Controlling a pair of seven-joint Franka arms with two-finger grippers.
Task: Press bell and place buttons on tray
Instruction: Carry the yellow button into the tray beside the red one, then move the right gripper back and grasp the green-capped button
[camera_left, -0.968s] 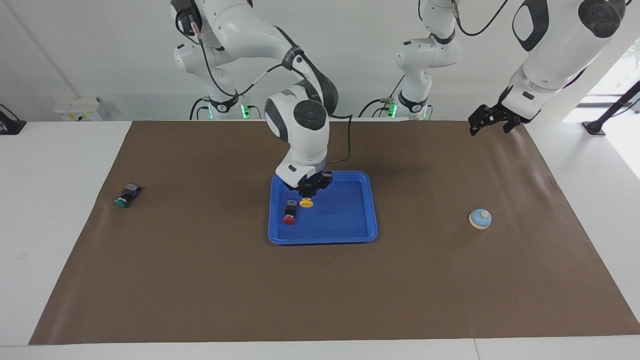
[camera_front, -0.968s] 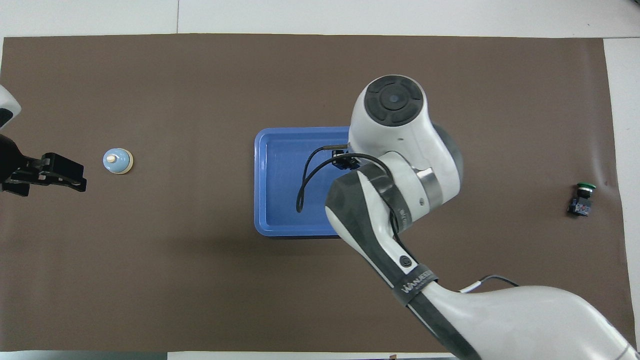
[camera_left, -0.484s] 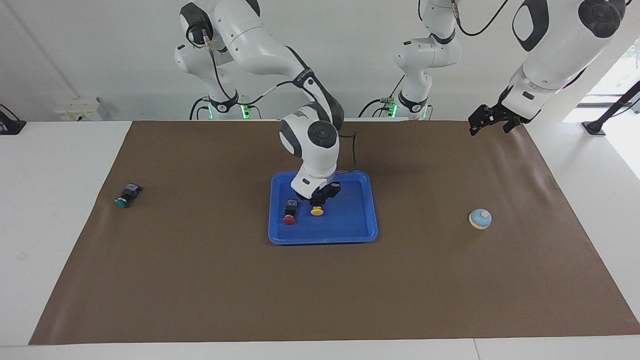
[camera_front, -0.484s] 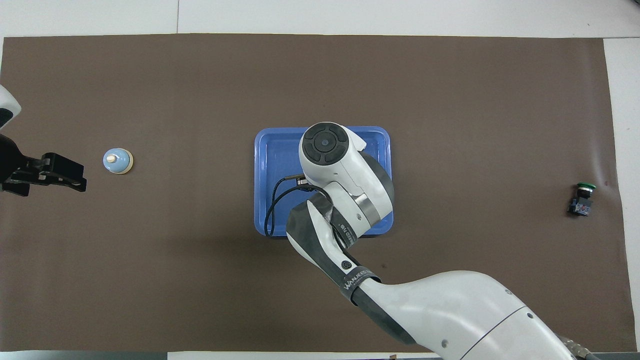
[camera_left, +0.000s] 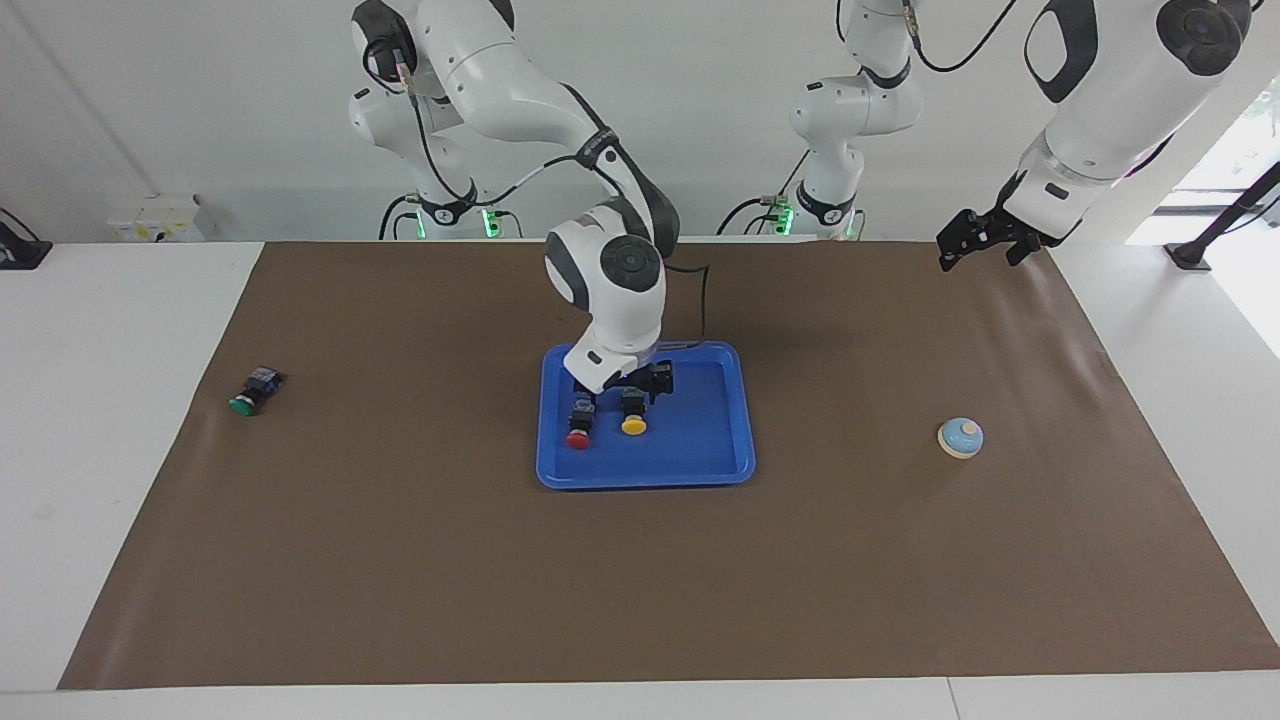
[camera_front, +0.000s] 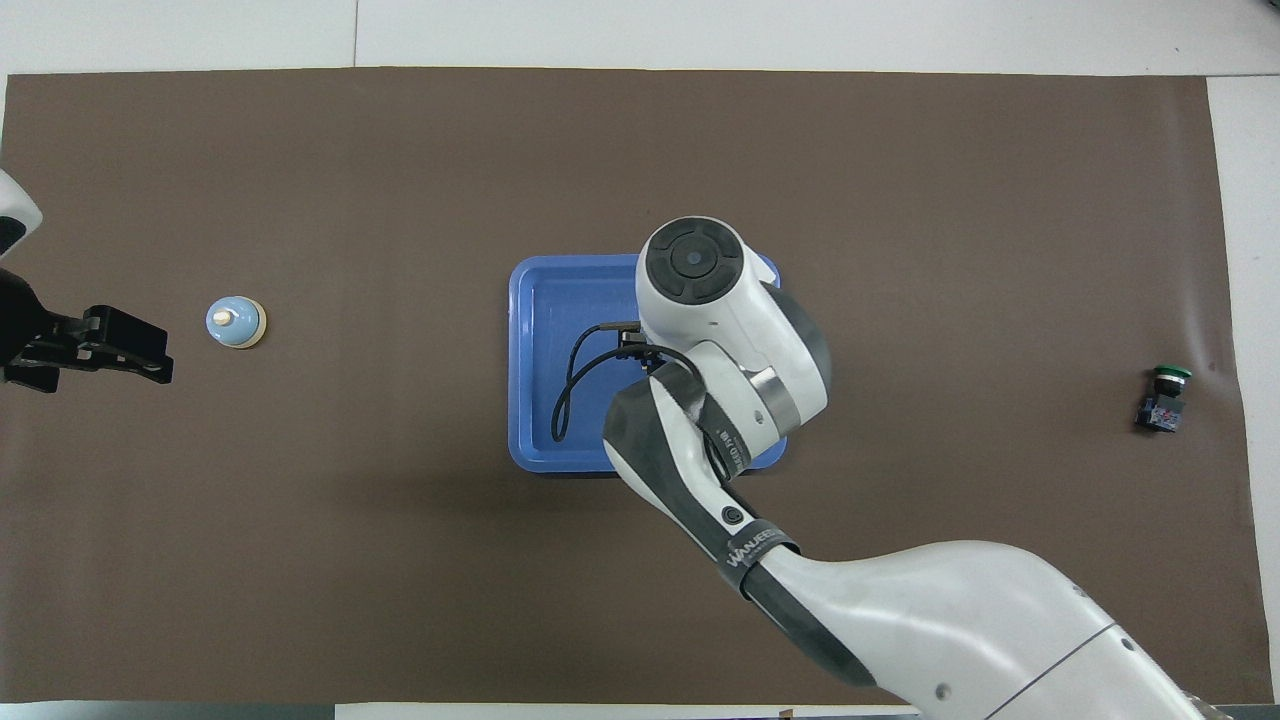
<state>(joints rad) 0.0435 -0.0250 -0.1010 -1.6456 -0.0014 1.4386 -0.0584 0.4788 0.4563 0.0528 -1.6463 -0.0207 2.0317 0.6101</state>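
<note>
The blue tray (camera_left: 700, 430) lies mid-mat. On it the red button (camera_left: 579, 432) and the yellow button (camera_left: 633, 422) lie side by side, caps pointing away from the robots. My right gripper (camera_left: 632, 386) hangs low over the yellow button's black body, open, holding nothing. In the overhead view the right arm hides both buttons and part of the tray (camera_front: 550, 400). The green button (camera_left: 252, 392) (camera_front: 1165, 395) lies on the mat toward the right arm's end. The light-blue bell (camera_left: 960, 437) (camera_front: 235, 322) stands toward the left arm's end. My left gripper (camera_left: 975, 250) (camera_front: 160, 362) waits open above the mat near the bell.
A brown mat (camera_left: 400, 560) covers most of the white table. A black cable (camera_front: 565, 400) loops from the right arm's wrist over the tray.
The right gripper came down with the yellow button, set it on the tray beside the red one and opened off it. The left arm has not moved.
</note>
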